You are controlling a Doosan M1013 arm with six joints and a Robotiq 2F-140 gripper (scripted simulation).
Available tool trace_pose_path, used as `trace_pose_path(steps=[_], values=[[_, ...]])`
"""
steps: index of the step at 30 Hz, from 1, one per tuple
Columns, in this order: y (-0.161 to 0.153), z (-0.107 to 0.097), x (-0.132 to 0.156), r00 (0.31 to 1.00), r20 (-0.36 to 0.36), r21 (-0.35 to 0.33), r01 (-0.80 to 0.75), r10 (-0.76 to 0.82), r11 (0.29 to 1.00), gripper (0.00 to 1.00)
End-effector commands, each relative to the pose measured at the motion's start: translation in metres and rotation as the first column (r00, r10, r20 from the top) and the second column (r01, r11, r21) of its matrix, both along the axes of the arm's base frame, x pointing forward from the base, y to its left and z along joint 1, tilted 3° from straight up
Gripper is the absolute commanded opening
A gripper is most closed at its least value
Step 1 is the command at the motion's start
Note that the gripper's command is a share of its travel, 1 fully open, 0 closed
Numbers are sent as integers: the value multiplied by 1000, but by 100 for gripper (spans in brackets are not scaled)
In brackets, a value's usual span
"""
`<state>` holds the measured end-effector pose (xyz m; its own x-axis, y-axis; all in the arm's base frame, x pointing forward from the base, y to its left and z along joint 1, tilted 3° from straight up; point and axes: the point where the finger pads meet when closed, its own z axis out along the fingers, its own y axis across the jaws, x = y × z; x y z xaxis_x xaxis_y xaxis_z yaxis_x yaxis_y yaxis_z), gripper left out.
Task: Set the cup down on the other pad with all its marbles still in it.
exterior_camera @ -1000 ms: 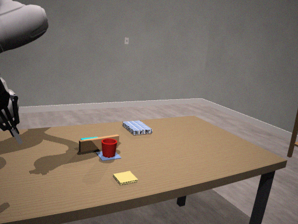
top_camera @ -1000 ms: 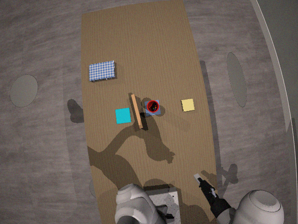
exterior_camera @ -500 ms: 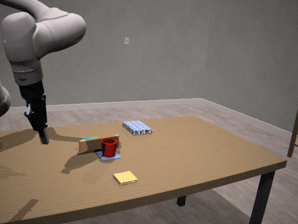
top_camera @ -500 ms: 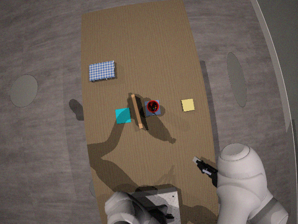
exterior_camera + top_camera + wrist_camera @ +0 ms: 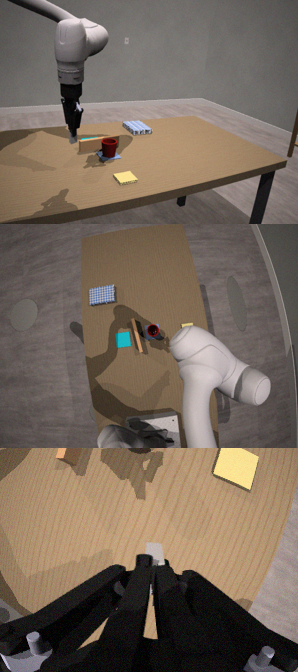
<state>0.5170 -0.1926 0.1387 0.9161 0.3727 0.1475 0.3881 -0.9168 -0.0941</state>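
Observation:
The red cup (image 5: 153, 328) stands upright on a blue-grey pad (image 5: 152, 333), with small coloured marbles visible inside it. The cyan pad (image 5: 123, 339) lies on the other side of the wooden rail (image 5: 137, 335). My gripper (image 5: 72, 138) is shut and empty, pointing down above the table, well apart from the cup. In the wrist view its fingertips (image 5: 152, 560) are pressed together. The arm hides it in the overhead view.
A yellow flat block (image 5: 125, 177) lies near the table edge, on the cup's side. A blue checkered box (image 5: 137, 127) sits farther off on the table. The rail (image 5: 97, 143) stands on edge right beside the cup.

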Motion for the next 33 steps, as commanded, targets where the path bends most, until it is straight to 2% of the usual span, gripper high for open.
trace_pose_path(steps=[1,2,3,4,5,7,8,9,10,11,14,15,16,17,19,20,23,26,33], values=[[18,-6,35,976,3,-39,-217,218,975,0],[18,-6,35,976,3,-39,-217,218,975,0],[33,-10,57,929,-1,-70,-369,370,927,0],[33,-10,57,917,-3,-75,-398,399,914,0],[48,-14,77,893,-6,-86,-449,450,890,0],[48,-14,77,855,-11,-99,-518,519,850,0],[64,-18,95,805,-18,-114,-591,593,798,0],[64,-18,95,782,-21,-120,-621,623,775,0],[80,-22,113,733,-29,-132,-676,679,725,0],[80,-22,113,702,-33,-137,-708,711,693,0],[111,-29,142,564,-55,-160,-819,824,550,0],[111,-29,142,541,-59,-163,-834,839,527,0],[125,-32,154,468,-71,-171,-876,881,451,0],[137,-35,164,418,-79,-177,-899,905,400,0],[137,-35,164,418,-79,-177,-899,905,400,0],[149,-38,172,338,-92,-183,-930,936,318,0],[172,-43,188,217,-113,-190,-963,970,193,0],[181,-45,194,173,-120,-192,-970,977,148,0],[181,-45,194,170,-121,-192,-971,978,145,0]])
